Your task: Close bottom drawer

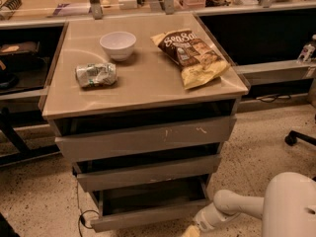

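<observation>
The bottom drawer is the lowest of three grey metal drawers in the cabinet. It stands partly pulled out, with its dark inside showing behind a plain front. My gripper is at the picture's bottom edge, at the right end of that drawer front and against or very close to it. Most of the gripper is cut off by the frame. My white arm reaches to it from the lower right.
The middle drawer and the top drawer also stand slightly out. On the cabinet top are a white bowl, a crushed can and a chip bag. A black cable lies at the lower left, and a chair base stands at the right.
</observation>
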Robot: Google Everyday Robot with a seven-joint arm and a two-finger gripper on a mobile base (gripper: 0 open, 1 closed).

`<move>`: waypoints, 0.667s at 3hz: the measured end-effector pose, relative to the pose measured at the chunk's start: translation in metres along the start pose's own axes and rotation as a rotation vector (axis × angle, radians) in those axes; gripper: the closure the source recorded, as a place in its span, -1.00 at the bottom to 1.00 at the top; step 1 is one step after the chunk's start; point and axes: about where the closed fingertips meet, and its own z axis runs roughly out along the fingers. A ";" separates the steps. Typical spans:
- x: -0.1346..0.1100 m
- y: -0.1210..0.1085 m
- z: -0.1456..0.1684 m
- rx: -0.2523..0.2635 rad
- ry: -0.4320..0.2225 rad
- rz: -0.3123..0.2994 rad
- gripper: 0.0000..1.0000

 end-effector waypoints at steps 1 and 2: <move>0.000 0.000 0.000 0.000 0.000 0.000 -0.16; 0.000 0.000 0.000 0.000 0.000 0.000 0.31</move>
